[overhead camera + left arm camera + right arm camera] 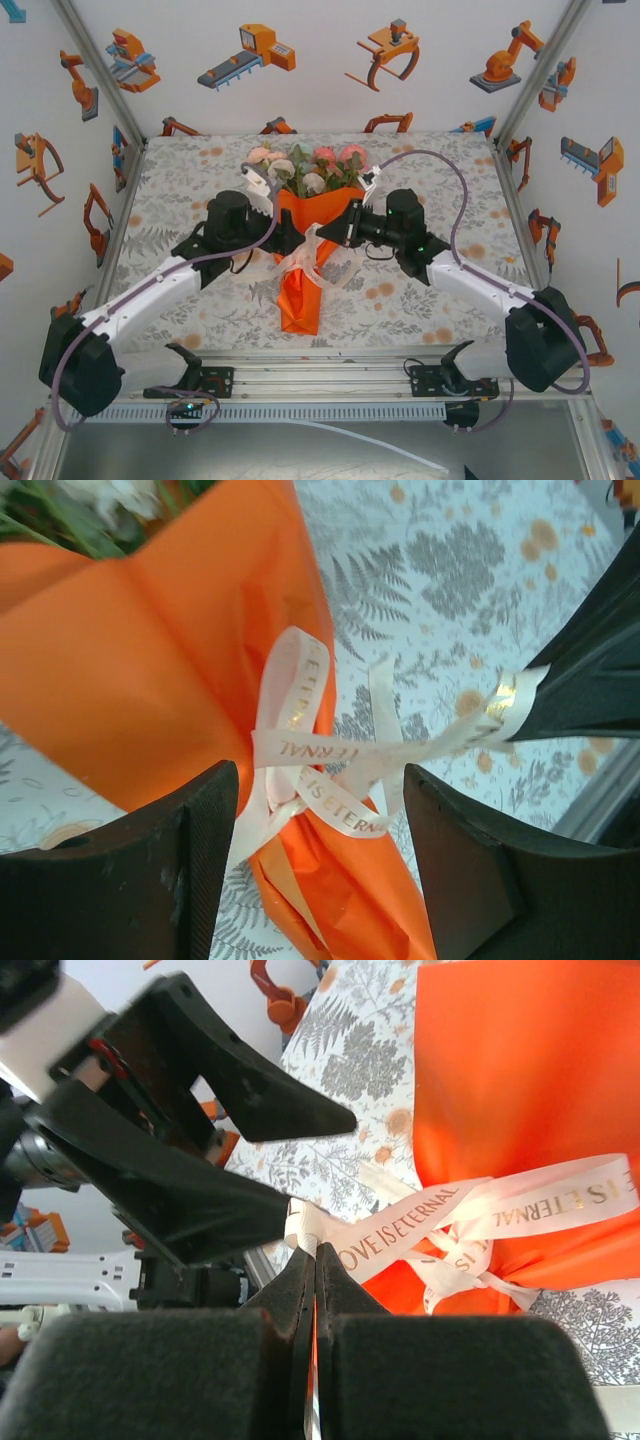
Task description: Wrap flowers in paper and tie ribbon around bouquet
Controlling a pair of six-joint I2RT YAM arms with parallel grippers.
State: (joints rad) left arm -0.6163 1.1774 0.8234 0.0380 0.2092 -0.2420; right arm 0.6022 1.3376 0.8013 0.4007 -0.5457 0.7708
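White walls dotted with orange robot stickers closed in a table under a grey leaf-print tablecloth (420, 290). The bouquet (300, 290) lay along the middle of it, narrow end toward the arms and the flowers (305, 165) at the far, wide end.

The ribbon (320, 750) was already looped round the cone's waist and gathered into a loose knot (470, 1275), with its printed tails spilling over the paper (130, 670).

The right gripper (312, 1250) was clamped tight on one tail, the fingers pressed together with the strip running slack from them over the knot. The left gripper (318, 770) was spread wide either side of the knot, and I could not tell whether either finger touched the ribbon; it held nothing that I could see.

The ribbon looked thin, limp and smooth, so it would likely slide through a weak pinch. Hold it flat across its width, close to the knot, where a pull tightens rather than twists. The paper seemed light and easily creased, and squeezing the cone would probably dent it or let the wrap spring open. The bouquet probably weighed very little, so a hard tug on one tail could drag it across the cloth unless the other side was steadied. The blooms and thin stems were best left alone.
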